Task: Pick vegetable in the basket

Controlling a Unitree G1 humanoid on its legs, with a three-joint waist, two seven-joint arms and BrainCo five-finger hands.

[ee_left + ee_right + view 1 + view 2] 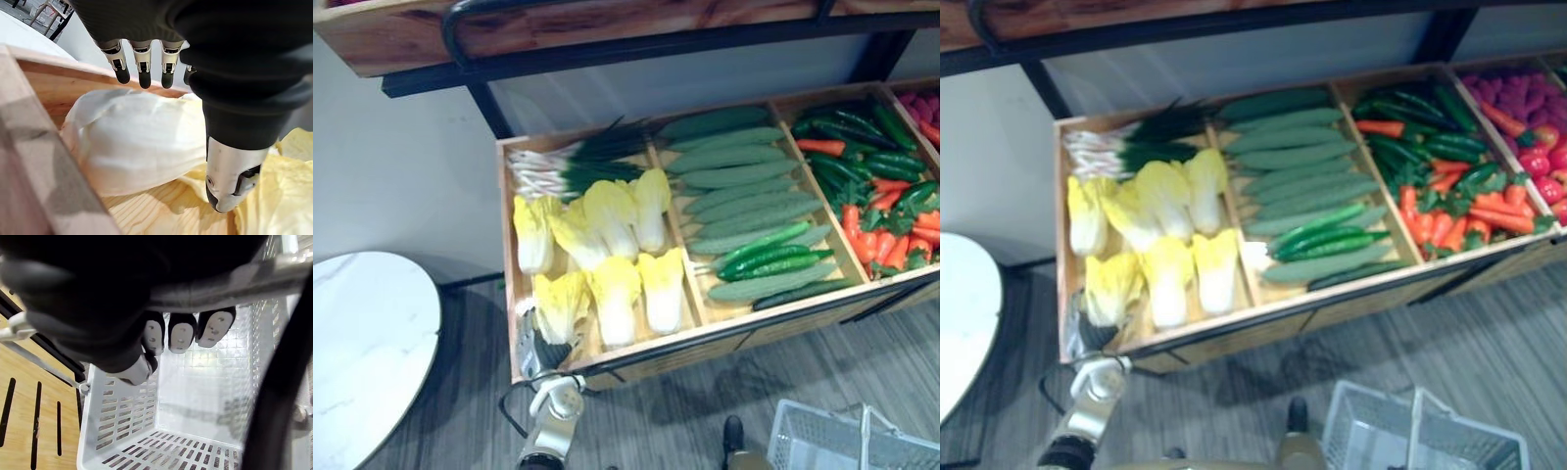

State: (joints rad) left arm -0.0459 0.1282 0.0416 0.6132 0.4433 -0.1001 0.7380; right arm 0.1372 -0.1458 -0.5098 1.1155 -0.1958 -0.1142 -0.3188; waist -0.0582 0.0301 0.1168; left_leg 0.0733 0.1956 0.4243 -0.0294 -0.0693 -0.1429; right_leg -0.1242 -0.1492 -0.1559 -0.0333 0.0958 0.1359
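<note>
Napa cabbage [558, 305] in the front-left corner of the wooden tray [734, 325] is the one right under the left hand [536, 351], white base toward that corner. The fingers [143, 73] are stretched out straight, thumb off to the side, hanging just over the cabbage and gripping nothing. I can't tell if the tips actually touch it. Crowding it are the tray's front wall on one side and the yellow leaves of the next cabbage pressed up on the other.

Counts:
- **Cabbages:** seven total, four in a back row and three along the tray's front wall. They're all in the leftmost compartment, with one bunch of spring onions [568, 166] at the back.
- **Next compartment over:** a pile of dull green cucumbers [734, 186] I can't count cleanly. Three brighter green ones [769, 257] lie on top near the front.
- **Third compartment:** a jumble of dark green and orange-red vegetables [876, 196], too mixed to count.
- **Fourth compartment:** purple and red ones [1528, 108].

One white slotted basket [1371, 431] is down in front of the tray, toward its right end. The right hand [98, 308] has its fingers clenched round the basket handle [244, 276].

One round white table [362, 343] sits off the tray's left end. A wooden shelf [509, 29] runs above the tray's back.
</note>
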